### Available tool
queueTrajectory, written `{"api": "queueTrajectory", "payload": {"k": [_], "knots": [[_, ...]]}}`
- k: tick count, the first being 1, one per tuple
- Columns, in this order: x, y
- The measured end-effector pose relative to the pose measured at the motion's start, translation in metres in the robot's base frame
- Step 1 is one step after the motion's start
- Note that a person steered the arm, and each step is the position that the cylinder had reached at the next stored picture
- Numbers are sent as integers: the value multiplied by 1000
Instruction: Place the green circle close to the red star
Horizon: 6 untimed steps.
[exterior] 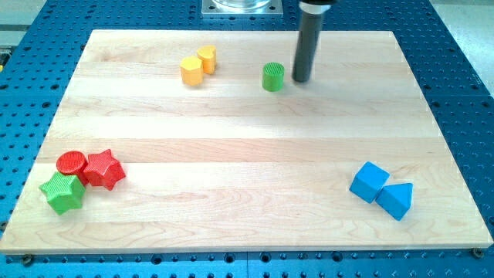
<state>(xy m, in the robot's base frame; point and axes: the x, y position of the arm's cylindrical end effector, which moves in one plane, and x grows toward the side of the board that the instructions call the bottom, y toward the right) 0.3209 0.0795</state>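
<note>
The green circle [272, 76] is a short green cylinder near the top middle of the wooden board [247, 147]. The red star [103, 169] lies at the lower left, far from it. My tip [301, 79] is the lower end of the dark rod, just to the right of the green circle with a small gap between them.
A red circle [72, 164] and a green star [62, 191] sit against the red star. A yellow hexagon [191, 71] and a yellow heart [207, 58] are at the top left of centre. A blue cube [369, 181] and a blue triangle [397, 200] lie at the lower right.
</note>
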Motion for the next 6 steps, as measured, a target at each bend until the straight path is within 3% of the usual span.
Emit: {"api": "queueTrajectory", "payload": {"k": [1, 2, 3, 4, 5, 6], "knots": [[16, -109], [59, -220], [133, -285], [130, -270], [95, -179], [26, -90]]}}
